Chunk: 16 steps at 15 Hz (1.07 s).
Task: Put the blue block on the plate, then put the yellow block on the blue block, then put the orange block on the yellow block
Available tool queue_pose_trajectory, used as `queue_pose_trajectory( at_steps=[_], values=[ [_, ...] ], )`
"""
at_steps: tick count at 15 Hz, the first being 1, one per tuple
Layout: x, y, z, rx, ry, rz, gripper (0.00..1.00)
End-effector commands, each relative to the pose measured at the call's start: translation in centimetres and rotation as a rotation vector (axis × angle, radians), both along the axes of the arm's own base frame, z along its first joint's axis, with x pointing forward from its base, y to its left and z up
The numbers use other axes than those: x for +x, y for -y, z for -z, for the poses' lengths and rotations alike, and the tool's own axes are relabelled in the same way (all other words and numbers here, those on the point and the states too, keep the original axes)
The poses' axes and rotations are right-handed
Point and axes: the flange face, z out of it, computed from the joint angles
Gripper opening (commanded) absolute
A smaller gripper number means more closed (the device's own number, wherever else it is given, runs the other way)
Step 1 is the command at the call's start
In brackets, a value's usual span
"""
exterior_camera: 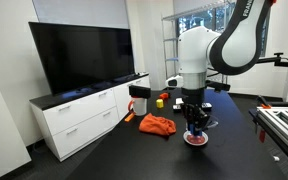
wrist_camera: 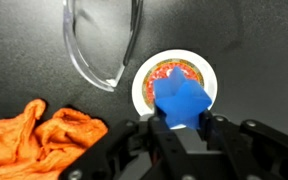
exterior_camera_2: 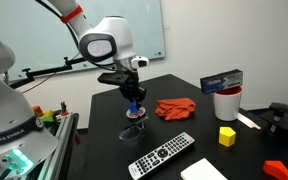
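Observation:
My gripper point(wrist_camera: 181, 122) is shut on the blue block point(wrist_camera: 180, 102) and holds it just above the small white plate point(wrist_camera: 142, 82) with a red patterned centre. In both exterior views the gripper point(exterior_camera_2: 134, 104) hangs over the plate point(exterior_camera_2: 134, 131), and the blue block point(exterior_camera: 195, 130) sits between the fingers over the plate point(exterior_camera: 195, 141). The yellow block point(exterior_camera_2: 226, 136) lies on the black table to the plate's right. The orange block point(exterior_camera_2: 275, 169) lies at the table's front right corner.
An orange cloth point(wrist_camera: 39, 135) lies beside the plate; it also shows in both exterior views point(exterior_camera_2: 175, 108) point(exterior_camera: 156, 125). A pair of clear safety glasses point(wrist_camera: 102, 40) lies in front of the plate. A remote point(exterior_camera_2: 162, 153), a white mug point(exterior_camera_2: 226, 103) and a white box point(exterior_camera_2: 202, 171) are on the table.

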Motion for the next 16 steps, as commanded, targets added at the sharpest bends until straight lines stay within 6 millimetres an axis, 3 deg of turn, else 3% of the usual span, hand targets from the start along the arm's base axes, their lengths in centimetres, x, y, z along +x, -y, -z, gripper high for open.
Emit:
queue_pose_trajectory(
  at_steps=[1,7,11,13,16],
  values=[
    [0.2,0.0,-0.5,-0.014,0.011,-0.020,0.59],
    [0.1,-0.1,-0.4,-0.018,0.007,-0.031,0.99],
    [0.7,1.0,-2.9,-0.010,0.032,0.001,1.00],
    [1.1,3.6,-5.2,-0.021,0.086,0.060,1.00],
    [3.1,10.3,-8.5,-0.057,0.176,0.200,1.00]
  ],
)
